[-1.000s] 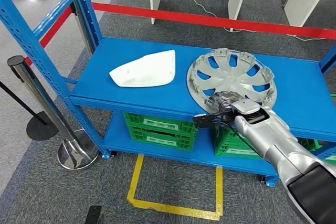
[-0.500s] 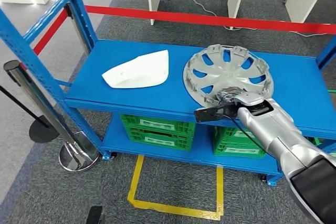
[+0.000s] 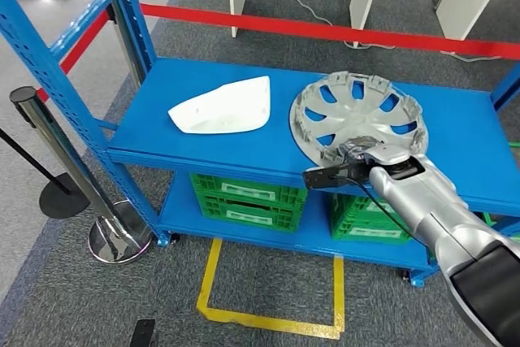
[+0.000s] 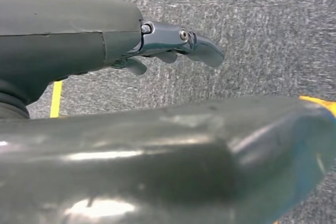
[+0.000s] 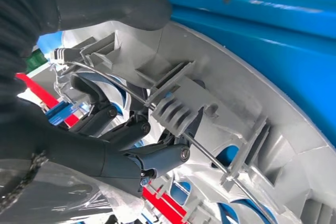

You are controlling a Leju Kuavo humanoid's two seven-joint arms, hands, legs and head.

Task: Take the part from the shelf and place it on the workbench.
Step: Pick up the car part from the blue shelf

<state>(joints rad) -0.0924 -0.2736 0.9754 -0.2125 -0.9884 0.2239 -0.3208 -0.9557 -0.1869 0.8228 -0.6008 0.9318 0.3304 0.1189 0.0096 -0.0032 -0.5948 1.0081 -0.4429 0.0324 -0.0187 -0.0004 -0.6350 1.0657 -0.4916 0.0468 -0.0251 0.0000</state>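
- Head view: counted one silver hubcap [image 3: 358,119] and one white moulded part [image 3: 223,107], both lying on the top deck of the blue shelf [image 3: 184,140]; hubcap to the right, white part to the left, well apart.
- Hubcap round, so no long axis; inner ribbed side faced up, near edge seemingly raised slightly off the deck at the shelf's front lip.
- White part elongated, long axis running along the shelf, narrow tip pointing left.
- Stacks of green crates [image 3: 249,201] on the lower deck, the right ones partly hidden behind the silver right arm.
- Right hand [image 3: 353,156] at the hubcap's near edge, fingers largely hidden under the rim and wrist cover.
- One chrome stanchion [image 3: 71,172] beside the shelf's left post, red barrier tape [image 3: 318,32] beyond the shelf, yellow floor marking [image 3: 270,314] below; white furniture legs cut off at the top edge.
- Left wrist view: left hand [image 4: 174,45] over grey carpet, dark fingers held out fairly straight and close together, holding nothing; much of the picture blocked by a blurred grey body part.
- Right wrist view: right hand's dark fingers [image 5: 130,135] curled through the hubcap's spoke openings, thumb over the rim, gripping the hubcap; wire ring and clip tabs of the underside visible, far side of the hubcap cut off.
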